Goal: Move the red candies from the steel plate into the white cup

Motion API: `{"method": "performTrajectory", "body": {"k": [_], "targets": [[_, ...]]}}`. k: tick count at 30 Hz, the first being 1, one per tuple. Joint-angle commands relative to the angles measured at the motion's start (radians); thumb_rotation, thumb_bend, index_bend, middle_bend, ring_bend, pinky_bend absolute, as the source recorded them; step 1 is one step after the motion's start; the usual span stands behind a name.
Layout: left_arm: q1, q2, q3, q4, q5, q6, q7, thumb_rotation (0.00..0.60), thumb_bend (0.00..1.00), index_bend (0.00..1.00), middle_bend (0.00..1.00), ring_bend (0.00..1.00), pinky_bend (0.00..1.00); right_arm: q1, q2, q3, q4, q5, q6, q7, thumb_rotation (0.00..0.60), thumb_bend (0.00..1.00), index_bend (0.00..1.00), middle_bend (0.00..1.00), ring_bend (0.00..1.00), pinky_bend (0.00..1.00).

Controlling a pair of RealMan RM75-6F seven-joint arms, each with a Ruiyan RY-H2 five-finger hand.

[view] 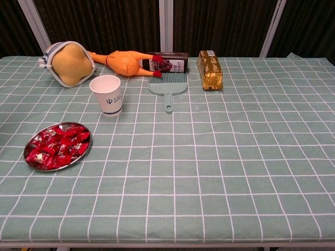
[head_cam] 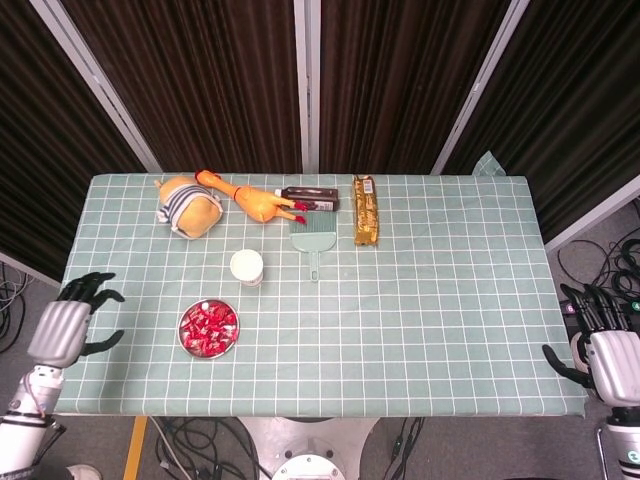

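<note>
A steel plate (head_cam: 186, 346) (view: 30, 161) heaped with red candies (head_cam: 208, 328) (view: 58, 146) sits near the table's front left. Just behind it stands the white cup (head_cam: 247, 267) (view: 107, 94), upright. My left hand (head_cam: 68, 326) hovers over the table's left edge, a short way left of the plate, fingers spread and holding nothing. My right hand (head_cam: 603, 350) hangs off the table's right front corner, fingers apart, empty. The chest view shows neither hand.
Along the back edge lie a plush toy (head_cam: 188, 206), a rubber chicken (head_cam: 257, 201), a dark box (head_cam: 311, 198), a small green brush-dustpan (head_cam: 313, 243) and a gold-wrapped bar (head_cam: 367, 209). A green checked cloth (head_cam: 430, 310) covers the table.
</note>
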Motion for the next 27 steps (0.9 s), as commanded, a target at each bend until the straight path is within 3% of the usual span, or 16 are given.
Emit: {"method": "performTrajectory", "body": {"k": [1, 10, 18, 27], "targets": [[-0.102, -0.068, -0.012, 0.073, 0.012, -0.123, -0.06, 0.6, 0.24, 0.46, 0.29, 0.18, 0.19, 0.002, -0.001, -0.001, 0.0, 0.002, -0.005, -0.001, 0.6, 0.22, 0.0, 0.13, 0.0, 0.06], [-0.237, -0.201, -0.009, 0.168, -0.023, -0.307, -0.044, 0.6, 0.12, 0.39, 0.29, 0.18, 0.19, 0.0, 0.003, -0.001, -0.007, 0.011, -0.009, -0.011, 0.6, 0.22, 0.0, 0.13, 0.0, 0.06], [-0.281, -0.293, 0.004, 0.223, -0.05, -0.351, -0.026, 0.6, 0.12, 0.4, 0.29, 0.18, 0.19, -0.002, 0.008, 0.0, -0.01, 0.02, -0.01, -0.014, 0.6, 0.22, 0.0, 0.13, 0.0, 0.06], [-0.307, -0.381, -0.015, 0.319, -0.149, -0.384, 0.058, 0.6, 0.22, 0.46, 0.29, 0.18, 0.19, -0.005, 0.01, -0.002, -0.012, 0.019, -0.008, -0.014, 0.6, 0.22, 0.0, 0.13, 0.0, 0.06]]}}
